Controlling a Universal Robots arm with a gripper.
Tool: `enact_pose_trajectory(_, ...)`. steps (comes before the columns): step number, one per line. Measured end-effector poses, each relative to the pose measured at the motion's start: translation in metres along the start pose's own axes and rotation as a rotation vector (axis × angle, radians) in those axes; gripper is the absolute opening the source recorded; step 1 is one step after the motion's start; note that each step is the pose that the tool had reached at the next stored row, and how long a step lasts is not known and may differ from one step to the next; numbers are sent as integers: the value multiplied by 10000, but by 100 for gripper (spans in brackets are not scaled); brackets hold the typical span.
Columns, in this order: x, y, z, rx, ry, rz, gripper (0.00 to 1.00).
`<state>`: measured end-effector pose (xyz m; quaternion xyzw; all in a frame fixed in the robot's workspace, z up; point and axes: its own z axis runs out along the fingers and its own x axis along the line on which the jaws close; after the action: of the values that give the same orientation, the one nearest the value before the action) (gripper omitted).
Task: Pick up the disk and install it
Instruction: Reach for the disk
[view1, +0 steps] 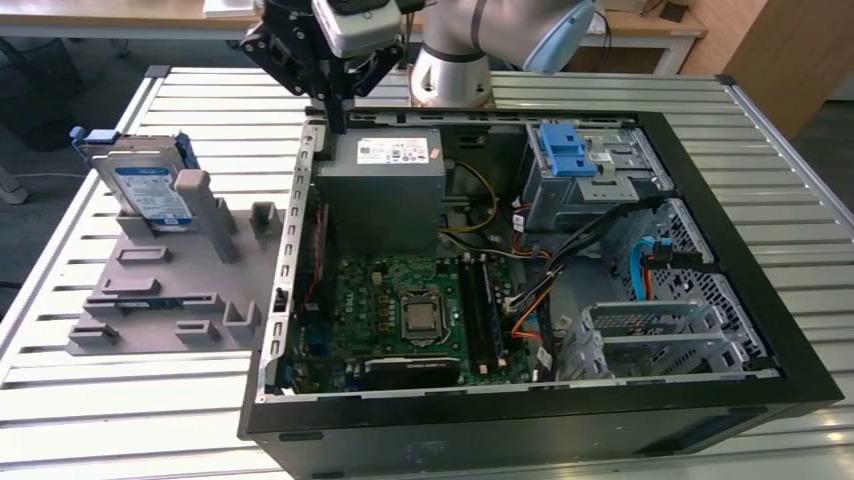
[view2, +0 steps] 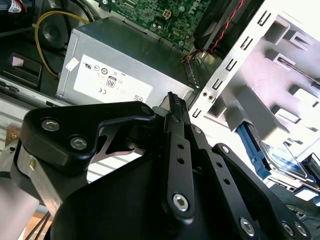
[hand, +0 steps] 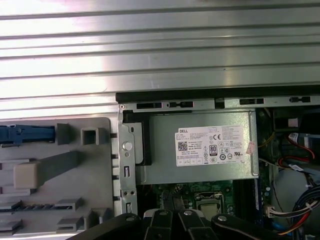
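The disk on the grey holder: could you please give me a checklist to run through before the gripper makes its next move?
1. The disk stands on edge in the grey holder: ok.
2. The gripper holds nothing: ok.
3. Jaws open for a grasp: not ok, they are shut.
4. The gripper is above the disk: not ok, it hangs over the case wall by the power supply, to the exterior view's right of the disk.
5. The drive cage has a free slot: cannot tell.
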<state>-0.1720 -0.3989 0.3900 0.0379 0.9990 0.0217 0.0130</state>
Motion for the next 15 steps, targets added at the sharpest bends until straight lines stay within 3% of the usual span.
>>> enact_pose_trajectory(15,60,-5,3,0,0,0,11)
